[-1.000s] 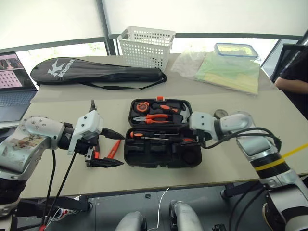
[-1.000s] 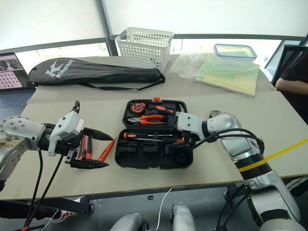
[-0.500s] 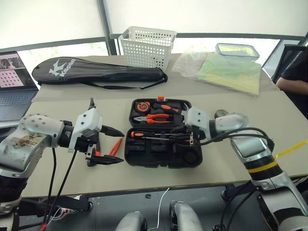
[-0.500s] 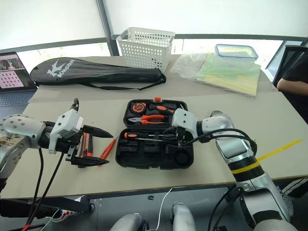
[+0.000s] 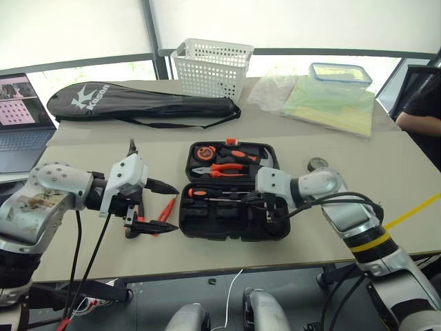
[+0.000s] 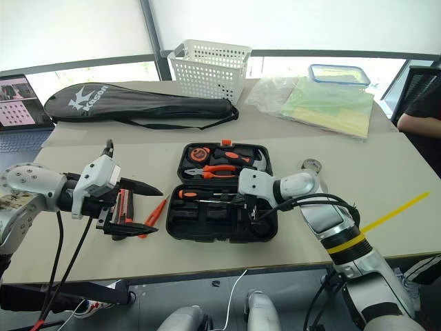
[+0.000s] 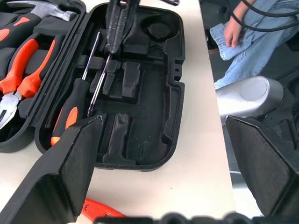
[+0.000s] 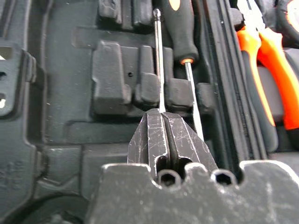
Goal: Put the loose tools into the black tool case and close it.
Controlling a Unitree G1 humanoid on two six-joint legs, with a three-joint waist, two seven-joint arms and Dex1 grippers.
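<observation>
The black plastic clamshell tool case (image 5: pixel 234 221) lies open on the beige table (image 5: pixel 386 179), its lid half holding orange-handled pliers (image 5: pixel 217 169), a hammer and a tape measure, its near half showing moulded slots. The right gripper (image 8: pixel 163 128) is down inside that near half with its 2 black fingers pressed together; a thin steel screwdriver shaft (image 8: pixel 158 60) runs straight out from the tips, so the jaws appear clamped on its end, though the contact itself is hidden between the fingers. Just beside that shaft lies an orange-and-black-handled screwdriver (image 7: pixel 70 112), seated in its slot along the hinge side of the case, its own shaft passing alongside the closed fingers. The left gripper (image 5: pixel 153 205) hangs over the table just left of the case, its 2 fingers spread wide with nothing between them. Under and between those open fingers, on the table, lie a slim orange tester screwdriver (image 5: pixel 164 209) and an orange-black utility knife (image 6: pixel 124 207), both outside the case and close to its left edge. Farther back on the table are a long black racket bag (image 5: pixel 138 103), a white plastic mesh basket (image 5: pixel 210 65) and a clear lidded box (image 5: pixel 337 71).
</observation>
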